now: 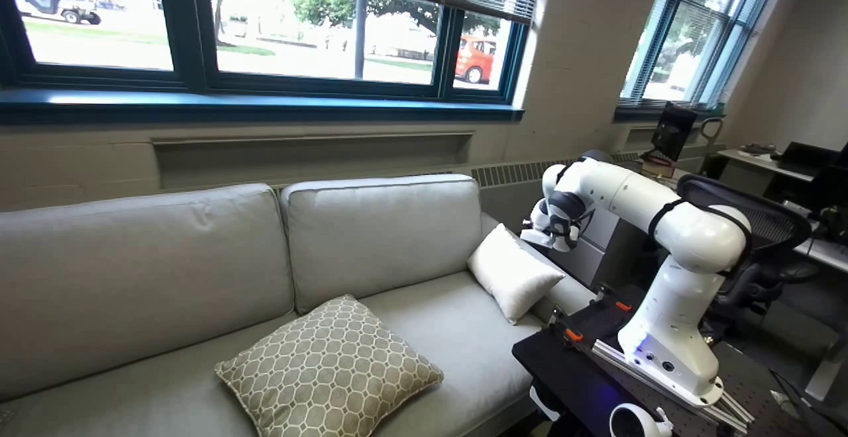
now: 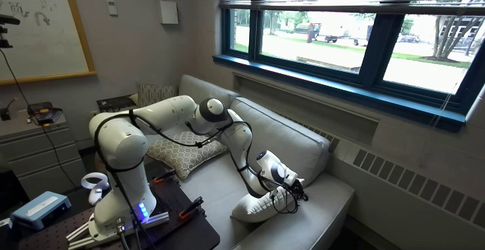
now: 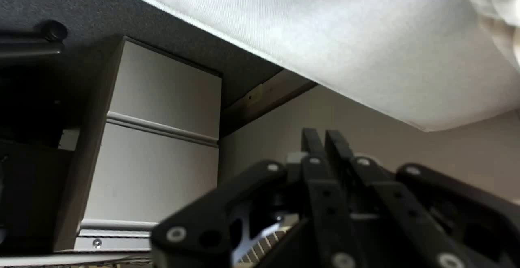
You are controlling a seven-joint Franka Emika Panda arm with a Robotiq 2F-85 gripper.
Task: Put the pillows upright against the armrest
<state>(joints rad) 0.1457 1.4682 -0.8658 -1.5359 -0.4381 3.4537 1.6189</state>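
Note:
The cream-white pillow (image 1: 515,271) stands tilted on the couch seat, leaning on the pale armrest (image 1: 575,294). In an exterior view its upper part (image 2: 255,206) shows beside the armrest top (image 2: 322,210), partly behind the wrist. Flat on the seat lies the tan lattice pillow (image 1: 331,371), partly covered by the arm in an exterior view. My gripper (image 2: 302,193) is over the armrest near the cream pillow's top corner; whether it touches I cannot tell. In the wrist view the gripper (image 3: 323,134) has its fingers nearly together, nothing between them, with pale fabric above.
Tall back cushions (image 1: 384,238) line the couch beneath the window. The robot's dark table (image 2: 189,227) stands close to the seat front. Beyond the armrest are a drawer cabinet (image 3: 154,170) and the wall heater (image 2: 409,183). Another patterned cushion (image 2: 156,94) sits at the far end.

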